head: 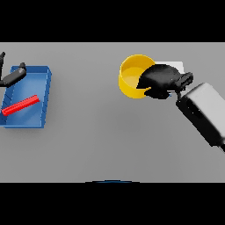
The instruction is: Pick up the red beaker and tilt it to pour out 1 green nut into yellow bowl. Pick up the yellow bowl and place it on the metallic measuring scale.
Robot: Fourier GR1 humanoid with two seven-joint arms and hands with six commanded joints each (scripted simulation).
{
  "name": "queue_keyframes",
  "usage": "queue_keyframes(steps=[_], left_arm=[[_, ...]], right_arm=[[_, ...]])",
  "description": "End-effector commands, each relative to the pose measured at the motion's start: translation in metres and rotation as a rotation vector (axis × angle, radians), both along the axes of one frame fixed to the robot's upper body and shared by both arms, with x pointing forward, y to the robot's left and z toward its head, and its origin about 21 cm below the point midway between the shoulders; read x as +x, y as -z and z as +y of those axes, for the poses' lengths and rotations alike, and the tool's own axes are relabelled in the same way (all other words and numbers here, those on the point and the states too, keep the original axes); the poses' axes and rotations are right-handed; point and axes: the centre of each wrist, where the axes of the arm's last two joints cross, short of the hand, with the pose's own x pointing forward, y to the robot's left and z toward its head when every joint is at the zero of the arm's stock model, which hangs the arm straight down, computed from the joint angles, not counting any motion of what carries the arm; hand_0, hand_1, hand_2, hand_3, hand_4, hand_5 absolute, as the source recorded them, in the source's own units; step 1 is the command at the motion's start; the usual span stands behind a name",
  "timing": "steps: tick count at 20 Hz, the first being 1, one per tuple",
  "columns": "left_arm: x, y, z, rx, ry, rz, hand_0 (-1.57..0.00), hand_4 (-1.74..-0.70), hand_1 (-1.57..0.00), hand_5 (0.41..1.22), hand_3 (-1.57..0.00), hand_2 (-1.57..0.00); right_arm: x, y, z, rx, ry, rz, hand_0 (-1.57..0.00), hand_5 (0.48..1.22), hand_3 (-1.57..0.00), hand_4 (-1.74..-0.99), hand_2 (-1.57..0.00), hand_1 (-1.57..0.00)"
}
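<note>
Grey table bears blue tray, scale.

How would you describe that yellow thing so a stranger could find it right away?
Start at the grey table and follow the robot's white right arm to its dark right hand near the far edge. The yellow bowl sits at that hand, fingers over its right rim. It is the only round, yellow thing; the blue tray on the left is rectangular.
</note>
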Motion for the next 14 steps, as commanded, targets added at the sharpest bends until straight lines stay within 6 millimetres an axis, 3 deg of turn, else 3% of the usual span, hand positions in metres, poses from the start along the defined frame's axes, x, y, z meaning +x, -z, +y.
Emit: queue_keyframes(steps=[1,4,14], left_arm=[[-0.002,-0.002,0.0,-0.001,0.0,0.003,0.0,-0.81,0.0,0.741,0.0,0.0],[-0.003,-0.008,-0.002,0.018,-0.005,-0.003,0.0,-0.8,0.0,0.734,0.0,0.0],[-0.005,-0.008,-0.004,0.016,-0.05,0.034,0.0,-0.82,0.0,0.772,0.0,0.0]], right_arm=[[0.004,-0.002,-0.002,-0.002,0.024,-0.01,-1.57,1.221,-1.33,-1.72,-1.57,-1.57],[0.017,-0.005,-0.021,0.004,0.094,-0.049,-1.57,1.221,-1.26,-1.719,-1.57,-1.57],[0.055,0.018,-0.081,0.026,0.312,-0.048,-1.57,1.221,-1.18,-1.721,-1.57,-1.57]])
